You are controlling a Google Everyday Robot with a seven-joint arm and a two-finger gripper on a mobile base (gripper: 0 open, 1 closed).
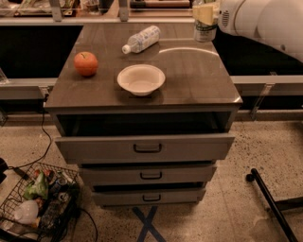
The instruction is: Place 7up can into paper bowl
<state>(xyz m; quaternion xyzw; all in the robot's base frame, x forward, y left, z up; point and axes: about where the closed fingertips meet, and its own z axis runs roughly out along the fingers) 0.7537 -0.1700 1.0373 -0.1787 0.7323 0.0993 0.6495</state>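
the drawer cabinet fills the middle of the view, its top drawer pulled out a little under a dark, glossy top. the white robot arm reaches in from the upper right. a wire basket of odds and ends sits on the floor at lower left.

on the cabinet top, the paper bowl stands upright and empty near the front, left of centre. a clear water bottle lies on its side behind it, and an apple sits to the bowl's left.

the 7up can is upright at the far right corner, well apart from the bowl. the gripper is clamped around its upper part. the can's base hangs above the top.

risks, as i judge them: the path to the bowl runs close to the bottle, so a low carry could knock it rolling. the bowl is light and shallow, so a release off centre or from too high could tip the can over the rim or flip the bowl.
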